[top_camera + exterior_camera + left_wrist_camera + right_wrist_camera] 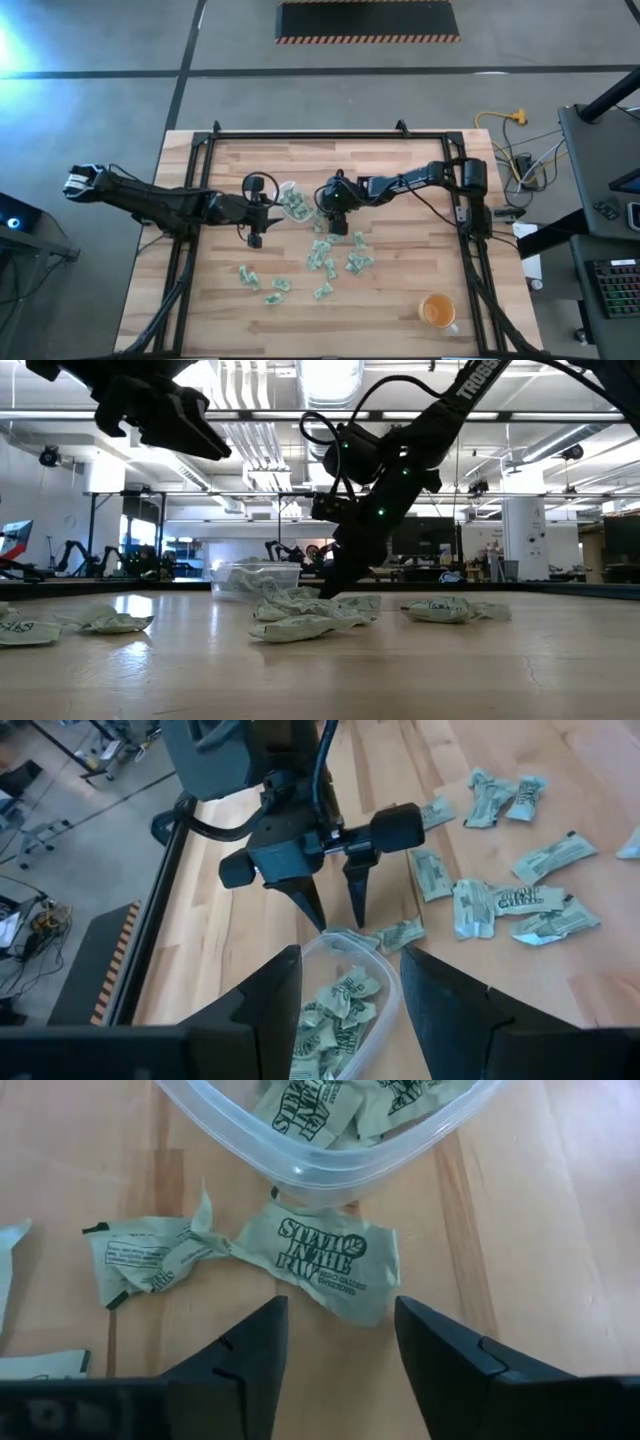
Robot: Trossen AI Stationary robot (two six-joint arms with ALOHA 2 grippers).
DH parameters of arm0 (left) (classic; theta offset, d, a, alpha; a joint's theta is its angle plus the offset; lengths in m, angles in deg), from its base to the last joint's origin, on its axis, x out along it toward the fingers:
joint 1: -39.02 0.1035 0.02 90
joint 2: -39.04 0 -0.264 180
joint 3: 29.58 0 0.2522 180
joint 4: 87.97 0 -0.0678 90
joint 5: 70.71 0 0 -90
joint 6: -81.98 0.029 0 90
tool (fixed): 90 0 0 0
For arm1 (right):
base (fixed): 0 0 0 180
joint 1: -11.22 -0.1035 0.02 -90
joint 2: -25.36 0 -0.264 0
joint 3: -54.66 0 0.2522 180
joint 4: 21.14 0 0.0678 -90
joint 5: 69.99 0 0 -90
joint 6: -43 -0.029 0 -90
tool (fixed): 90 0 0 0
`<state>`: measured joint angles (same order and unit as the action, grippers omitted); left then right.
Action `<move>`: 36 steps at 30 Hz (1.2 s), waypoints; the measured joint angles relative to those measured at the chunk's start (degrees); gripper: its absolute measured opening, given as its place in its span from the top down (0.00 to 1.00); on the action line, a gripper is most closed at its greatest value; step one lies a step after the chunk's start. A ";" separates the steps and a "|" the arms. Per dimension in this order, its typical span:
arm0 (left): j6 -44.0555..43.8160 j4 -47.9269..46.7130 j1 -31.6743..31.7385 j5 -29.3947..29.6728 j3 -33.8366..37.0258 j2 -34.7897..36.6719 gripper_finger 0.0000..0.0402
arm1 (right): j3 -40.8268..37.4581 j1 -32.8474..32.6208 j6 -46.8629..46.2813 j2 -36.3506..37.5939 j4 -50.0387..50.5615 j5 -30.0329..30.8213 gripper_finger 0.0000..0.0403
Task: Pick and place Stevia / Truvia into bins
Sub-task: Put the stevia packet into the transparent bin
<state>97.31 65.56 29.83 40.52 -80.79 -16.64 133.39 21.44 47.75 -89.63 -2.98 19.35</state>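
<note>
- Your landmark is the clear tub, which sits on the wooden table near the middle, between the two arms; it already holds several pale green packets.
- Your right gripper is low over the table just beside the tub, on the side facing the orange cup. Its fingers stand apart with nothing between them.
- Straight ahead of those spread fingers lies one crumpled Stevia packet, flat on the wood and touching the tub's wall. A second twisted packet lies against it, a little farther from the tub.
- From the left wrist view, you can see the right gripper's fingertips pointing down just beyond the tub's far rim.
- Your left gripper hangs above the tub's other side, raised off the table. Its fingers are open and hold nothing; the tub shows between them.
- Loose packets are scattered on the table on the orange cup's side of the tub, some near the tub and some well apart from it.
- A few more packets lie apart from that cluster, on the left arm's side.
- The orange cup stands well away from the tub, near the table's corner on the right arm's side.
</note>
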 joint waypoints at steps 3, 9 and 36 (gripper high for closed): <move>-0.04 -0.38 0.00 0.00 0.18 0.00 0.61 | 0.00 0.00 0.00 -0.04 -0.25 0.21 0.63; -0.04 -0.35 0.00 0.00 0.24 -0.03 0.61 | -0.72 0.32 -0.28 -0.04 -0.94 0.06 0.66; -0.02 -0.15 0.06 0.00 0.33 -0.55 0.61 | -0.84 2.63 2.26 -0.04 -3.11 -5.60 0.66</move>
<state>97.29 65.41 29.90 40.52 -80.46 -17.19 132.55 24.07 50.01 -89.67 -6.09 13.75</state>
